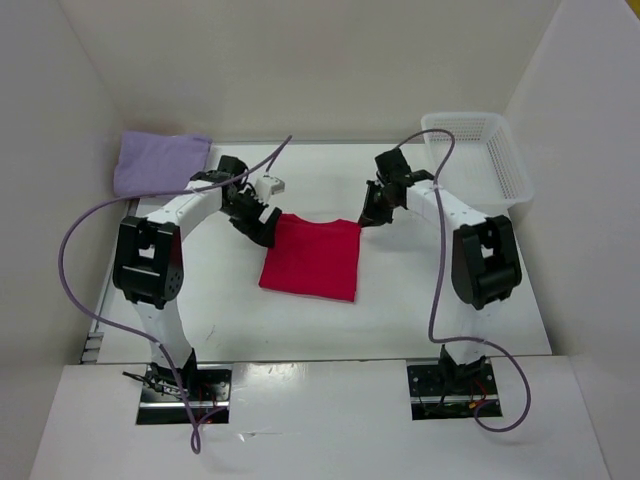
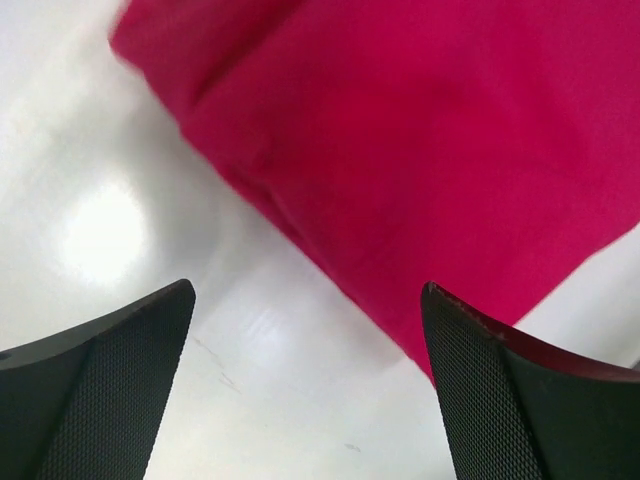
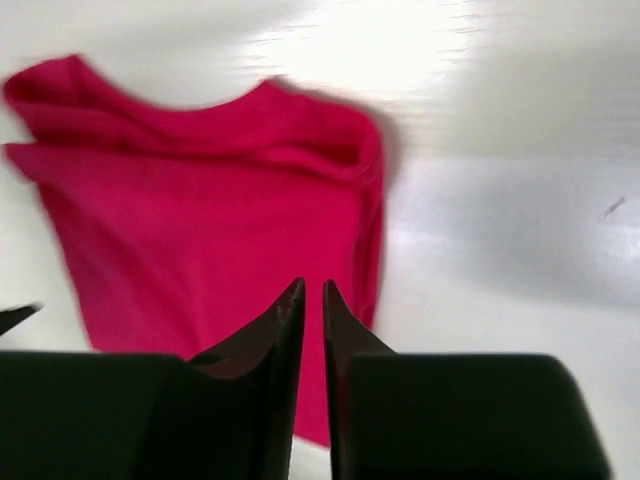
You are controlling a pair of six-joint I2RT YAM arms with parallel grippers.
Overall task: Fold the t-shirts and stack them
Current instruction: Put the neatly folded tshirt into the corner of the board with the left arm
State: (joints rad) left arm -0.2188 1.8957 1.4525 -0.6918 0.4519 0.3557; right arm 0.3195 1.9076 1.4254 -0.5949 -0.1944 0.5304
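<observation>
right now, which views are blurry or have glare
Top view: sharp, evenly lit. Left wrist: red shirt blurred, soft glare patch on the table at left. Right wrist: red shirt edges blurred, strong glare on the table at top.

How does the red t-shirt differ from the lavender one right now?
Colour: the red t-shirt is bright red, the lavender t-shirt pale purple. Place: the red t-shirt lies mid-table, the lavender t-shirt sits in the far left corner. Shape: the red t-shirt is a flat, near-square fold; the lavender t-shirt looks wider than deep. Both are folded on the white table.
</observation>
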